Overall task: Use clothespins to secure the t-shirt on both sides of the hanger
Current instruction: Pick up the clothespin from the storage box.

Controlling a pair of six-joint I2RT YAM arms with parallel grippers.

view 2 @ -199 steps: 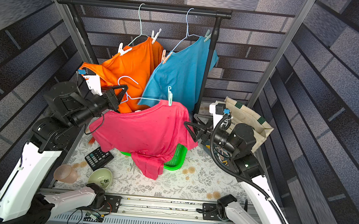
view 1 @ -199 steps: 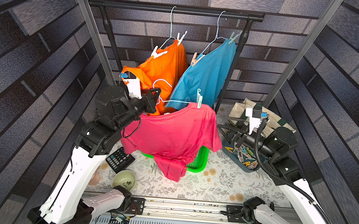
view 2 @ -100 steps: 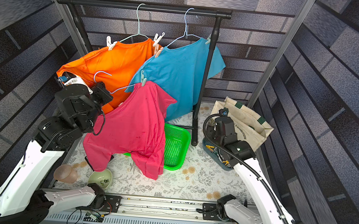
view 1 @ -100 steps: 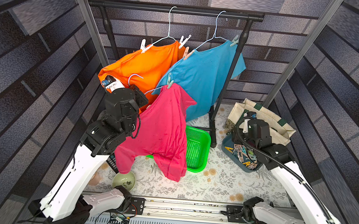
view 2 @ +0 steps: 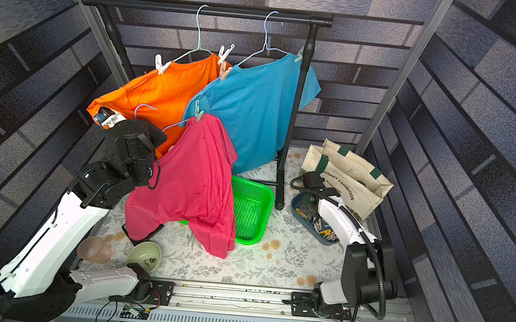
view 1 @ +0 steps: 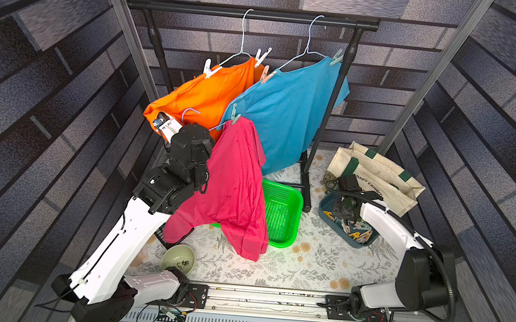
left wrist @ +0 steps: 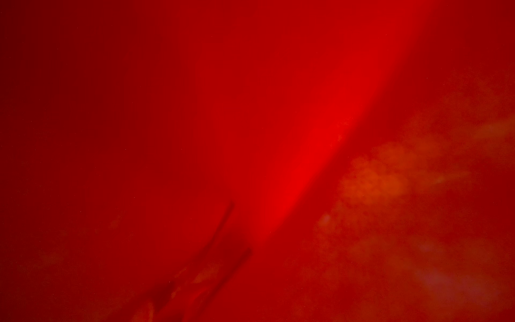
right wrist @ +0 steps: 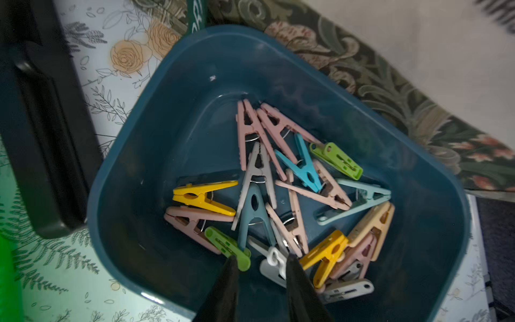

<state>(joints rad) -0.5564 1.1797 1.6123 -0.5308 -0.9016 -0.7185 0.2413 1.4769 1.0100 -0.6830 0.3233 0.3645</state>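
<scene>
A pink t-shirt (view 1: 232,182) hangs in the air on a pale wire hanger (view 1: 191,111), below the rail. One mint clothespin (view 1: 234,116) clips its upper shoulder. My left gripper is hidden under the shirt, whose red cloth fills the left wrist view; shirt and hanger hang from it. My right gripper (right wrist: 262,264) is down in the dark blue tray (right wrist: 111,195) of loose clothespins (right wrist: 278,181). Its fingers stand a little apart, and a white clothespin (right wrist: 274,264) lies between them beside one finger. In both top views the tray (view 1: 326,206) sits at the right.
An orange shirt (view 1: 205,96) and a blue shirt (view 1: 287,107) hang pinned on the black rail (view 1: 250,13). A green basket (view 1: 280,214) sits behind the pink shirt's hem. A tote bag (view 1: 376,178) stands behind the tray. A bowl (view 1: 178,258) lies front left.
The left arm has swung the pink shirt from facing the front to edge-on and a little to the left. The right arm has dropped into the tray and its fingers have narrowed.
</scene>
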